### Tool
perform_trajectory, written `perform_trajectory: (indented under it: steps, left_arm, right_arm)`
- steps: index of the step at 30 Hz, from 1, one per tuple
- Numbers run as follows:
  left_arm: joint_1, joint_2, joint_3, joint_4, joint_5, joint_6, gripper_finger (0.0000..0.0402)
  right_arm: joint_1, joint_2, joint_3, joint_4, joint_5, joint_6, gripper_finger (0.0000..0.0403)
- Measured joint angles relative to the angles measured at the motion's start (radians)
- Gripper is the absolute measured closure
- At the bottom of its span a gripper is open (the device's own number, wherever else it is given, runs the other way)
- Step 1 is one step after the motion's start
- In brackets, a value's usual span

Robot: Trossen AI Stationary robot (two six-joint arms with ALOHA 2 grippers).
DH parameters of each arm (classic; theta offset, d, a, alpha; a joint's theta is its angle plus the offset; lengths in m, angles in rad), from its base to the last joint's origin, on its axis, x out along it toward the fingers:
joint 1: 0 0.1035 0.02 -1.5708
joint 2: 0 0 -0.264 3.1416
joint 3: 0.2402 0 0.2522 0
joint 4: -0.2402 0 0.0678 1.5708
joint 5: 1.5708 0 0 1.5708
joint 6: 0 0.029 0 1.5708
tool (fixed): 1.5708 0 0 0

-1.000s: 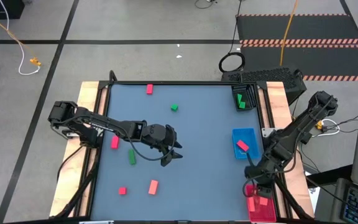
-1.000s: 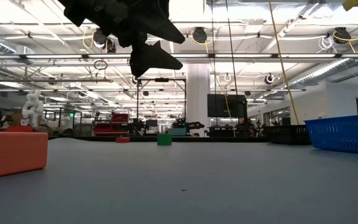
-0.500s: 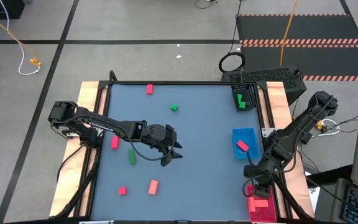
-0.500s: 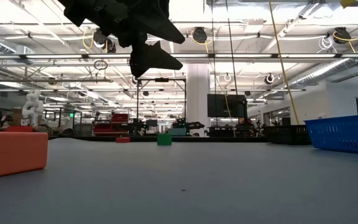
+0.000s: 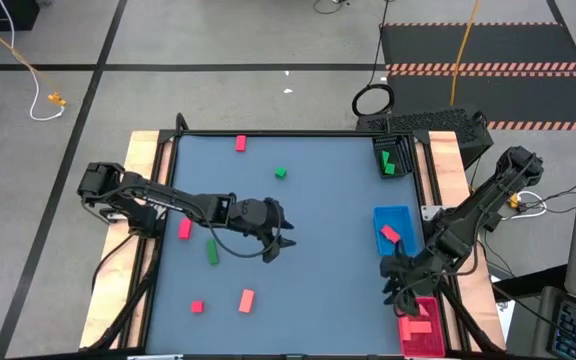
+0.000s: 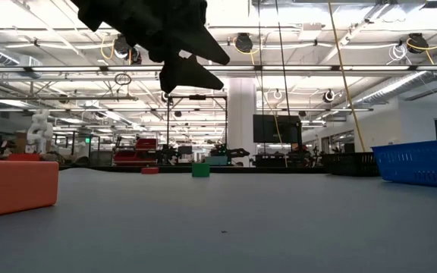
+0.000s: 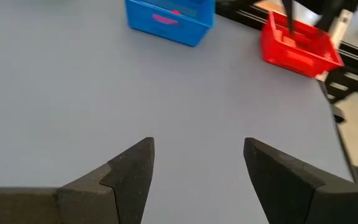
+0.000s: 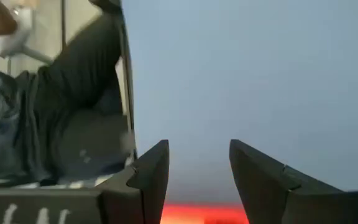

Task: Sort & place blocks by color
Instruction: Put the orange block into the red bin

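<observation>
Loose blocks lie on the grey table: a pink one (image 5: 240,144), a green cube (image 5: 281,173), a pink bar (image 5: 184,229), a green bar (image 5: 212,251), a red cube (image 5: 197,307) and a salmon bar (image 5: 246,299). My left gripper (image 5: 280,244) hangs open above the table's middle with nothing between its fingers (image 7: 197,168). My right gripper (image 5: 396,286) is open and empty too (image 8: 197,168), just left of the red tray (image 5: 420,340), which holds red blocks (image 5: 418,325).
The blue tray (image 5: 396,214) at the right edge holds a pink block (image 5: 390,234). The black tray (image 5: 393,160) at the far right corner holds green blocks. A raised dark frame (image 5: 298,133) borders the table. Bare grey surface lies between the two grippers.
My right gripper has swung away from above the red tray toward the table's middle, and its wrist has turned. My left gripper has turned slightly in place. The loose blocks on the table have not moved.
</observation>
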Motion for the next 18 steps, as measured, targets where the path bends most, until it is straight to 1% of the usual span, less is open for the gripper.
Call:
perform_trajectory:
  steps: [3,8,11,12,14,18]
  left_arm:
    - [0.000,0.000,0.000,0.009,-0.038,0.000,0.0151]
    - [0.003,0.000,0.000,0.026,-0.047,0.002,0.0151]
    - [0.003,0.000,0.000,0.095,-0.047,0.016,0.0151]
    - [0.003,0.000,0.000,0.119,-0.047,0.026,0.0151]
    - [-0.001,0.000,0.000,0.149,-0.047,0.040,0.0151]
    - [-0.007,0.000,0.000,0.152,-0.049,0.084,0.0151]
  right_arm:
    - [-0.008,0.000,0.000,0.042,0.118,-0.122,0.0241]
    - [-0.056,0.000,0.000,0.074,0.415,-0.360,0.0241]
    - [-0.103,0.000,-0.018,0.130,0.554,-0.480,0.0241]
    - [-0.120,0.000,-0.039,0.170,0.580,-0.512,0.0241]
    - [-0.161,0.001,-0.095,0.278,0.594,-0.585,0.0241]
    - [-0.246,0.001,-0.234,0.589,0.593,-0.713,0.0241]
